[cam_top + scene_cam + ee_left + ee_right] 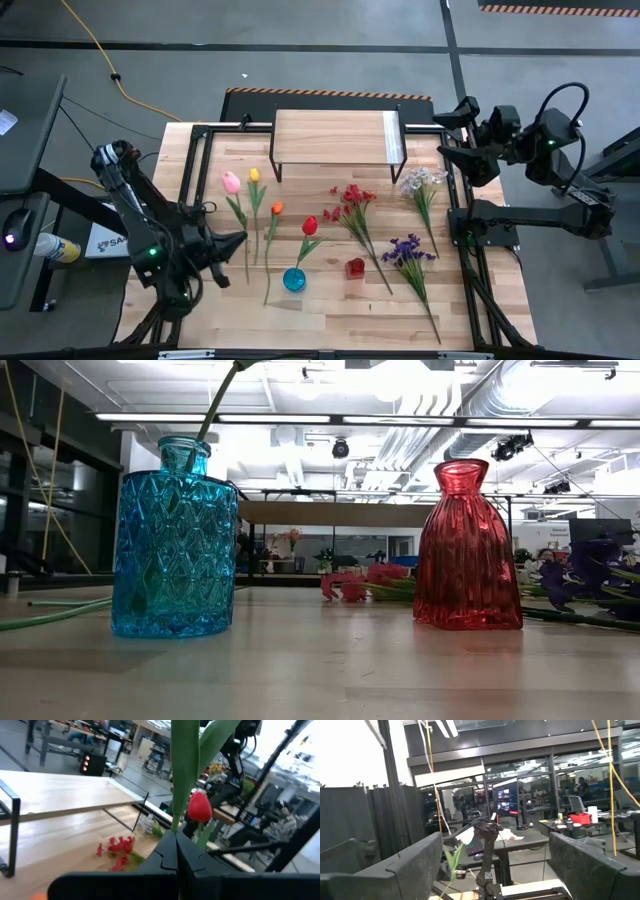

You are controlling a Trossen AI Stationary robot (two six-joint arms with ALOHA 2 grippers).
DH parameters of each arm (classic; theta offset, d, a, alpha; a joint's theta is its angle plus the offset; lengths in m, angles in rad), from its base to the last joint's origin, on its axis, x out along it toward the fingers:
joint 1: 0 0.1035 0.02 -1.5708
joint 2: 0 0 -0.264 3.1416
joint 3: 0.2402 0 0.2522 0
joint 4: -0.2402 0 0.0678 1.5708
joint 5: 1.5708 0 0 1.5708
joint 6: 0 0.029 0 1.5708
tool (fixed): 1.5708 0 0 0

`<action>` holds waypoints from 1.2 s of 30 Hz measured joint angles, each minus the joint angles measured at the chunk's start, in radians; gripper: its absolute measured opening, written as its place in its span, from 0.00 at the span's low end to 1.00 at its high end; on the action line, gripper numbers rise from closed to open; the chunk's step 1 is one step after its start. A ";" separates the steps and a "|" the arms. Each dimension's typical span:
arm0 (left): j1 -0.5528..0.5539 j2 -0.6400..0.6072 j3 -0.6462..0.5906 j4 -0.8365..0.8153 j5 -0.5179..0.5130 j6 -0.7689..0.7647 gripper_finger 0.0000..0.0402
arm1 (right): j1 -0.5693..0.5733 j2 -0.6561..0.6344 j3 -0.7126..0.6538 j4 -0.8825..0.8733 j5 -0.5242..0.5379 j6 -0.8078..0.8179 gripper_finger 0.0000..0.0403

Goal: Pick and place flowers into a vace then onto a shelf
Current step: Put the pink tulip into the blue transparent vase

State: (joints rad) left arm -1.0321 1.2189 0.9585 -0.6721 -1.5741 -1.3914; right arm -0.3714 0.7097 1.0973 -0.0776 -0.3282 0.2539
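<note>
Hidden or cut off, as seen from the floor:
- Red tulip (222, 390): low view shows stem only; bloom past the top edge.
- Shelf (340, 513): low view, legs partly screened by the blue vase (174, 545) and red vase (466, 550).
- Purple sprig (590, 582): cropped at the right edge, blurred.
- Left gripper (176, 851): fingertips pressed together; they pinch the pink tulip's stem.

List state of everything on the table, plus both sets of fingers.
Blue vase: upright, red tulip stem in it.
Red vase: upright, empty.
Pink tulip: held up in left fingers.
Other flowers: lying flat on table.
Left fingers: shut.
Right fingers: open, holding nothing.
</note>
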 joint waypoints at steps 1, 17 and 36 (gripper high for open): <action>0.013 0.009 0.000 0.056 0.000 0.049 0.05 | 0.000 0.002 0.000 0.000 0.007 0.000 0.88; 0.202 0.145 0.001 0.403 0.004 0.198 0.05 | 0.000 0.017 0.000 0.000 0.031 0.000 0.88; 0.201 0.247 0.002 0.679 0.003 0.370 0.05 | 0.000 0.017 0.000 0.000 0.035 0.007 0.88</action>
State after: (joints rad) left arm -0.8309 1.4658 0.9600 0.0071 -1.5709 -1.0219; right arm -0.3710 0.7265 1.0973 -0.0780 -0.2937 0.2606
